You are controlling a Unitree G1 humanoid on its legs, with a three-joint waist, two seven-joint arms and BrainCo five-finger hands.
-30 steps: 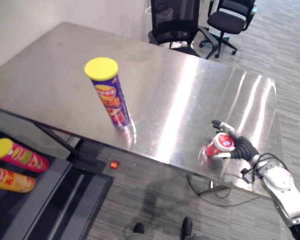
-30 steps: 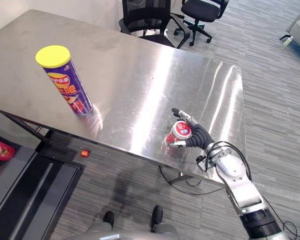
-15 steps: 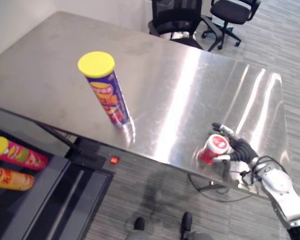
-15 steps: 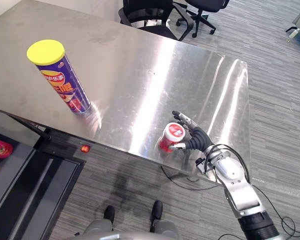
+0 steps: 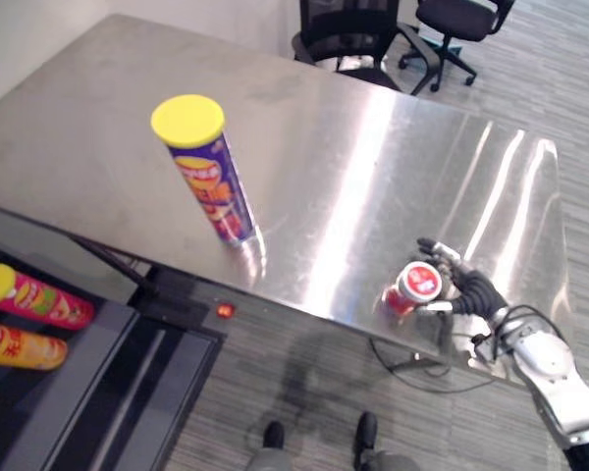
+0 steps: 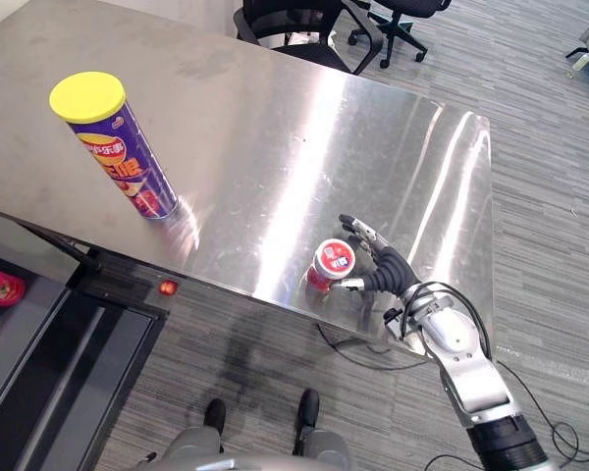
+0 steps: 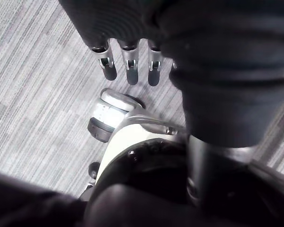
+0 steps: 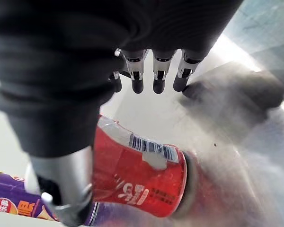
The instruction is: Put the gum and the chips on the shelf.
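Note:
A small red gum canister (image 5: 412, 287) with a white lid stands slightly tilted near the front edge of the steel table (image 5: 373, 147). My right hand (image 5: 471, 290) is right beside it, open: straight fingers reach past its far side and the thumb lies along its near side, as the right wrist view shows around the gum canister (image 8: 142, 175). A tall purple chips can (image 5: 212, 182) with a yellow lid stands upright further left on the table. My left hand (image 7: 128, 71) hangs open over the carpet.
A dark shelf (image 5: 88, 392) sits low at the left, with a pink chips can (image 5: 34, 299) and an orange one (image 5: 20, 348) standing on it. Two black office chairs (image 5: 358, 34) stand behind the table. Grey striped carpet lies around.
The view has shifted a little. My right hand stays beside the gum canister, which has changed its tilt slightly. The chips can has not moved.

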